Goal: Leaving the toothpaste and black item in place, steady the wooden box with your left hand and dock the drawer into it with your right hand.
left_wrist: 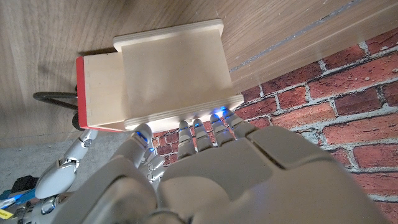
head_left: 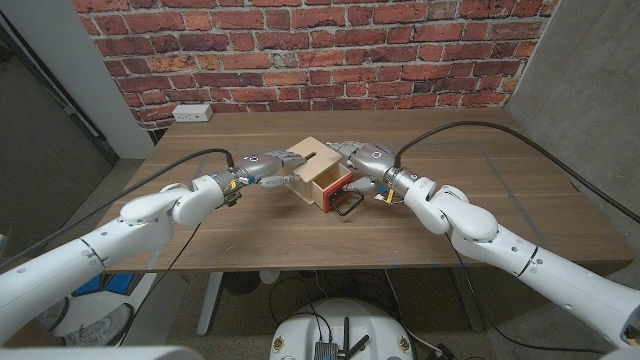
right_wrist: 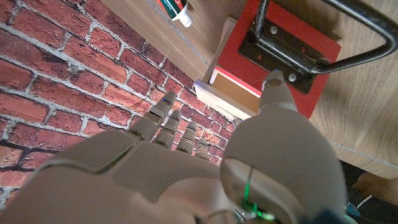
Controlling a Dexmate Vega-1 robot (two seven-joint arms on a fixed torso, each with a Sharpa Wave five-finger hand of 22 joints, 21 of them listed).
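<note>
This looks like a lab or test room dressed as a loft. A red brick wall (head_left: 310, 50) stands at 12 o'clock behind the bare wooden surface (head_left: 500, 190). A white wall outlet (head_left: 192, 113) sits at 11 o'clock, with grey panels at either side.

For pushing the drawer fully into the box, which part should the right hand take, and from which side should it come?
Best is the drawer's red front plate, from the open front that faces the robot. It is flat, and still stands out of the box. The black handle hangs loose on it, so pressing beside its mount seems steadier. The right hand is already there; the left hand holds the box's other side.
</note>
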